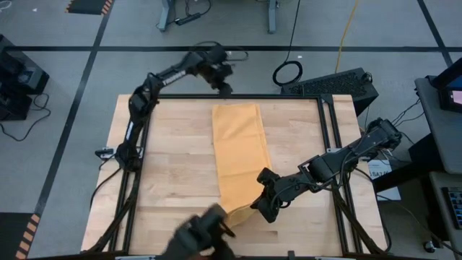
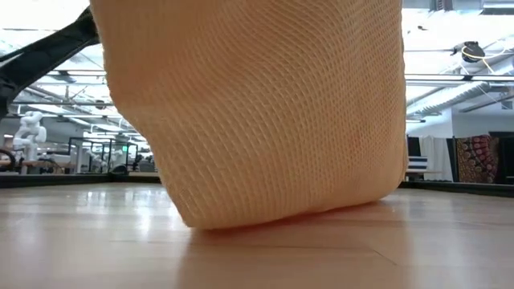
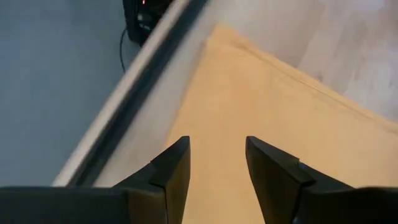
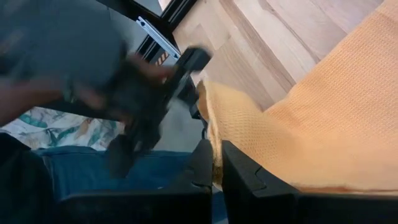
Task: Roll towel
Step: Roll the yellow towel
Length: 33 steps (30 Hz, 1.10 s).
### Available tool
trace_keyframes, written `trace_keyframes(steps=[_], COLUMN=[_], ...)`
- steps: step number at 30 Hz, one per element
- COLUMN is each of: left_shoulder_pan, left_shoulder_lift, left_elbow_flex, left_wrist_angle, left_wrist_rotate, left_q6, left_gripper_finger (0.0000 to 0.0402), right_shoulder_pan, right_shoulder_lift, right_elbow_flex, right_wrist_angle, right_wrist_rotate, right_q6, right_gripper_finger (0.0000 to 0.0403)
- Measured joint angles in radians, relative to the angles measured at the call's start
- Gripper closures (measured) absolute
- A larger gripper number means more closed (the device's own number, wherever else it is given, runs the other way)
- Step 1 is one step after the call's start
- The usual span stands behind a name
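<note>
- On the wooden table (image 1: pixel 173 159), we find the towel (image 1: pixel 238 155) laid out as a long folded strip running from the far edge toward the near edge, roughly along the middle of the tabletop.
- We note that the towel is plain orange-yellow with a fine waffle weave; we can read no label, brand or writing on it.
- The right gripper (image 1: pixel 261 207) sits at the near end of the strip. In the right wrist view its fingers (image 4: pixel 245 177) stand pressed together with the towel's edge pinched between them, and that end is lifted off the wood.
- In the low view the raised cloth hangs as a broad curtain whose lower fold touches the table.
- The left gripper (image 1: pixel 222 85) hovers over the far end of the towel, at the table's far rail. In the left wrist view we see its fingers (image 3: pixel 174 168) parted with a clear gap, cloth visible below them and nothing held between them.
- A person (image 1: pixel 206 235) stands at the near edge of the table; a bare hand (image 4: pixel 146 93) holding a black tool and blue trousers show in the right wrist view.
- White lettering runs along the left arm (image 1: pixel 173 72), but we cannot read it.
</note>
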Motion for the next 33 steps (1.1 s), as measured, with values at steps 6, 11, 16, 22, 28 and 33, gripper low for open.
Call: trace_keyframes(steps=[6, 11, 16, 22, 28, 33], left_shoulder_pan=[0.130, 0.155, 0.135, 0.108, 0.099, 0.094], left_shoulder_lift=[0.081, 0.125, 0.128, 0.129, 0.129, 0.129], left_elbow_flex=[-0.043, -0.043, -0.042, -0.046, -0.110, -0.149], left_wrist_angle=[-0.057, -0.213, -0.232, -0.222, -0.182, -0.138], left_wrist_rotate=[0.083, 0.130, 0.073, -0.038, -0.037, -0.035], left_q6=[-0.007, 0.026, -0.013, -0.130, -0.159, -0.149], left_gripper_finger=[0.0242, 0.0235, 0.0203, 0.0166, 0.0146, 0.0159], right_shoulder_pan=[0.000, 0.000, 0.000, 0.000, 0.000, 0.000], right_shoulder_lift=[0.000, 0.000, 0.000, 0.000, 0.000, 0.000], right_elbow_flex=[0.000, 0.000, 0.000, 0.000, 0.000, 0.000], right_wrist_angle=[-0.005, -0.004, -0.003, -0.003, -0.003, -0.003], right_wrist_rotate=[0.000, 0.000, -0.001, -0.005, -0.004, -0.003], right_q6=[-0.004, -0.003, -0.001, 0.008, 0.022, 0.023], right_gripper_finger=[0.0399, 0.0399, 0.0399, 0.0399, 0.0399, 0.0399])
